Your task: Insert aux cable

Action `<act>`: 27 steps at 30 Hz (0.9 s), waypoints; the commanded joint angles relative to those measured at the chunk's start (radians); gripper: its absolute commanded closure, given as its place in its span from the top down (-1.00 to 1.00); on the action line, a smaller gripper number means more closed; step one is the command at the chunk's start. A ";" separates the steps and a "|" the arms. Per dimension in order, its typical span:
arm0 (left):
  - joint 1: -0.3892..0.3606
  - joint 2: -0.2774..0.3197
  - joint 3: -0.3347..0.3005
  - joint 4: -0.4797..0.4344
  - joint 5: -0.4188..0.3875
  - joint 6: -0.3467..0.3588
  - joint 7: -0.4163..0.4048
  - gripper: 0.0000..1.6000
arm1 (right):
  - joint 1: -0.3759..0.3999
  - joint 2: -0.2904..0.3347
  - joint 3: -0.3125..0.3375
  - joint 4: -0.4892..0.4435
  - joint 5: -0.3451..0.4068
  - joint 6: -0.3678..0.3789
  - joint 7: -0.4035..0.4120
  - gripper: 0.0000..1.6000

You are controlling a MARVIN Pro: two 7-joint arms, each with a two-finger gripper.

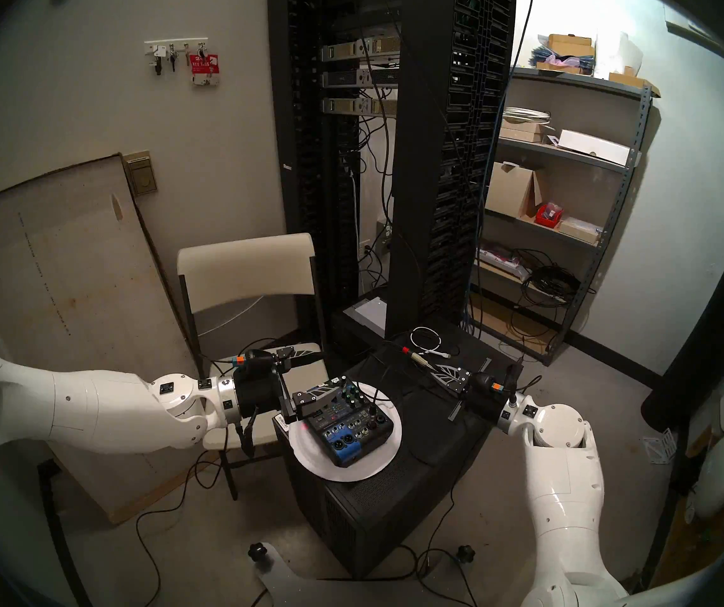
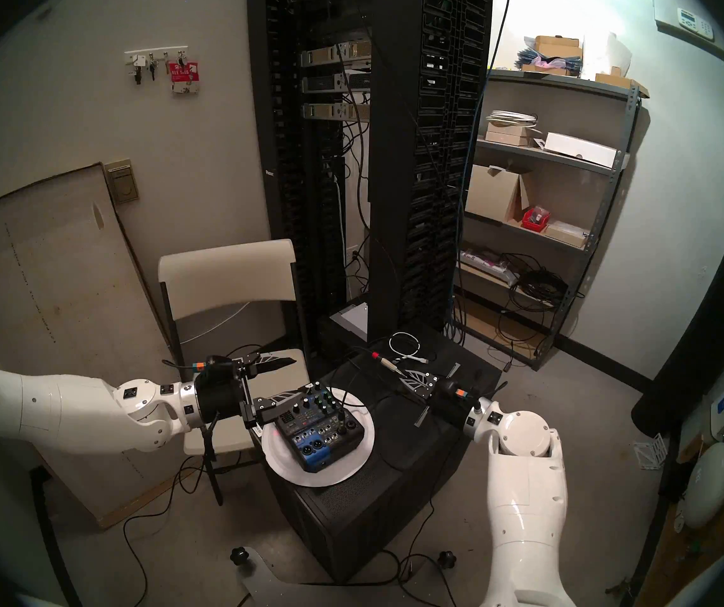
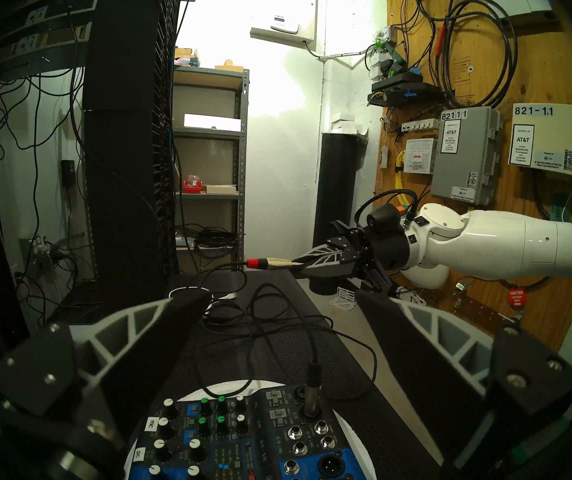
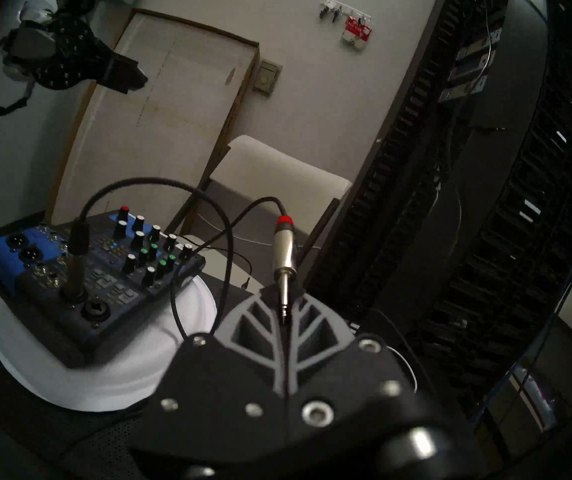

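Closest to the head camera, the two white arms reach in from either side over a black cabinet that serves as the tabletop (image 1: 439, 439). On it sits a white plate (image 1: 307, 457) carrying a small blue-and-black audio mixer (image 1: 347, 426), with one black plug already standing upright in a socket near the mixer's right edge.

The right pincer (image 3: 295, 265) is clamped tight on the aux cable (image 3: 267, 263), pinching the silver jack tip between its fingertips. The plug is lifted clear of the tabletop, beyond and to the right of the mixer and well apart from it. Its long axis lies nearly level: the metal tip points back into the pincer, while the red band and the trailing black cord point away, toward the rack and the left arm's side. From there the cord droops in loose loops onto the tabletop.

The left pincer (image 1: 303, 380) hangs over the mixer's left edge, jaws spread wide and holding nothing.

A white coiled cable (image 1: 426, 339) lies farther back.
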 commanded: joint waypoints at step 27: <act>0.139 0.014 -0.111 -0.017 -0.550 0.120 -0.452 1.00 | -0.169 -0.034 -0.083 -0.240 0.129 0.067 0.083 -1.00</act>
